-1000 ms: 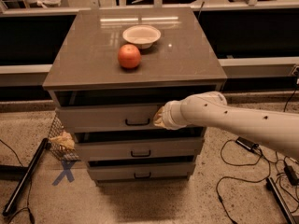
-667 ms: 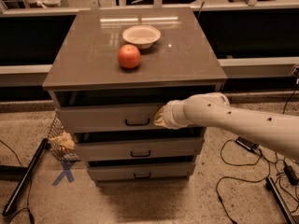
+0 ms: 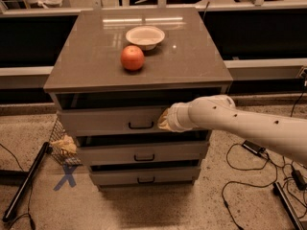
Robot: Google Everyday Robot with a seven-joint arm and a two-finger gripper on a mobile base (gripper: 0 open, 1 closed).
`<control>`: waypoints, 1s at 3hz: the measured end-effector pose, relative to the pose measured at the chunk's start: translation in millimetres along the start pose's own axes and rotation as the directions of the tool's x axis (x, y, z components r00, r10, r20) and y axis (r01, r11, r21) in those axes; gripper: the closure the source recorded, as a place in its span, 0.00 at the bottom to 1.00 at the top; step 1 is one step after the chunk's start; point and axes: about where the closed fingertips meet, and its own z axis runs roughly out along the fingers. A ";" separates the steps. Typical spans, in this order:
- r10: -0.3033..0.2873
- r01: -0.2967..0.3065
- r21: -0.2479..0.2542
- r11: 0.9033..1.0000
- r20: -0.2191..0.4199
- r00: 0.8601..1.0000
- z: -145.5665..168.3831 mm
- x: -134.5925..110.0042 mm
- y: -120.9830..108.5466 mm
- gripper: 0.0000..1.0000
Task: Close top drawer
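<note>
The top drawer (image 3: 105, 120) is the tallest grey-brown front of three in the cabinet, with a small dark bar handle (image 3: 141, 125) at its centre. It stands a little out from the cabinet, with a dark gap above its front. My gripper (image 3: 163, 120) is at the end of the white arm that reaches in from the right. It rests against the drawer front just right of the handle.
On the cabinet top (image 3: 192, 61) sit a red-orange apple (image 3: 132, 57) and a white bowl (image 3: 145, 36). Two shorter drawers (image 3: 144, 154) lie below. A wire basket (image 3: 62, 145), a dark pole (image 3: 26, 181) and a blue X mark (image 3: 66, 175) are on the floor at left; cables (image 3: 249, 150) lie at right.
</note>
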 end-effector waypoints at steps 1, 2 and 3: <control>0.000 0.000 0.000 1.000 0.000 1.000 -0.2 0.1 0.2 1.00; 0.000 0.000 0.000 1.000 0.000 1.000 -0.3 0.2 0.3 1.00; 0.000 0.000 0.000 1.000 0.000 1.000 -0.5 0.3 0.4 1.00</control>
